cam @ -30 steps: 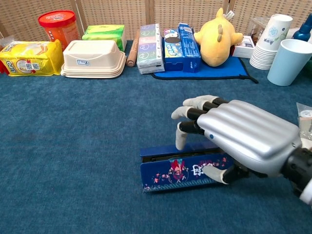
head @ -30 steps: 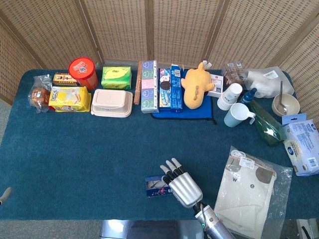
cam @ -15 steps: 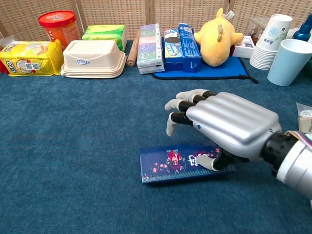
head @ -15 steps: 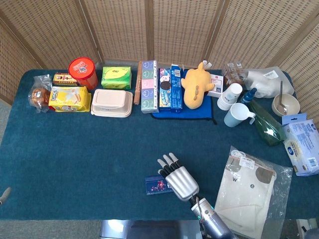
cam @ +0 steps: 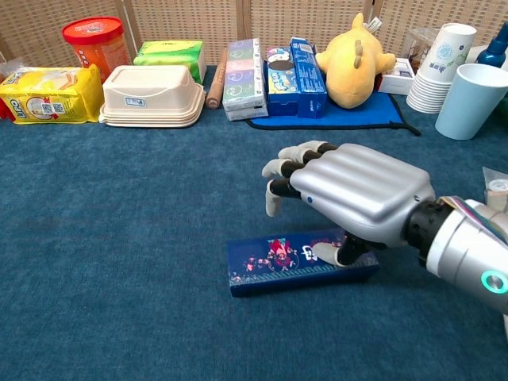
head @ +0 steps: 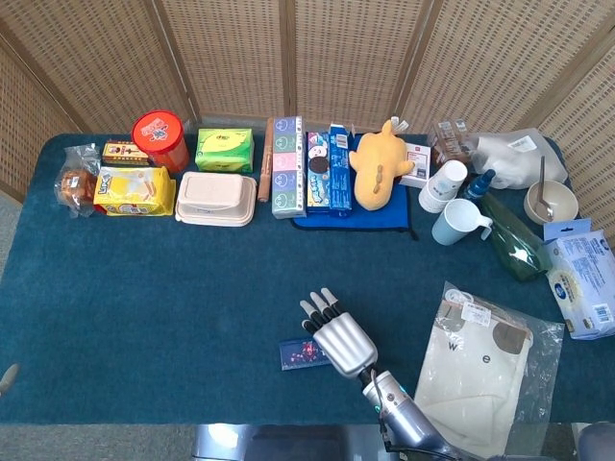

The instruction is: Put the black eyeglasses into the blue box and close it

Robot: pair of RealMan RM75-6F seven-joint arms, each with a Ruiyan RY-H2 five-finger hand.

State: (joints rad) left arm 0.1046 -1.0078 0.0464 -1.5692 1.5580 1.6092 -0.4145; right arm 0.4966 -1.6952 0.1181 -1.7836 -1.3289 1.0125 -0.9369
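The blue box [cam: 300, 261] lies flat on the blue tablecloth [head: 173, 288] near the front edge of the table, a little right of the middle, its long side running roughly along that edge. Its lid is down, so the box looks closed and the eyeglasses cannot be seen. The lid is dark blue with a small print of pink flowers and a figure in the centre.

The right hand [cam: 357, 198] hangs over the right end of the box, palm downward. Its thumb [cam: 327, 254] presses on the lid near that end, while the other fingers [cam: 279, 190] are bent and spread above and beyond the far edge of the box without closing on anything. The hand holds nothing; it only rests on the lid. In the head view the same hand [head: 338, 339] covers the right part of the box [head: 300, 353].

Only the very tip of the left hand [head: 8, 376] shows at the front left corner of the table; how its fingers lie cannot be told.
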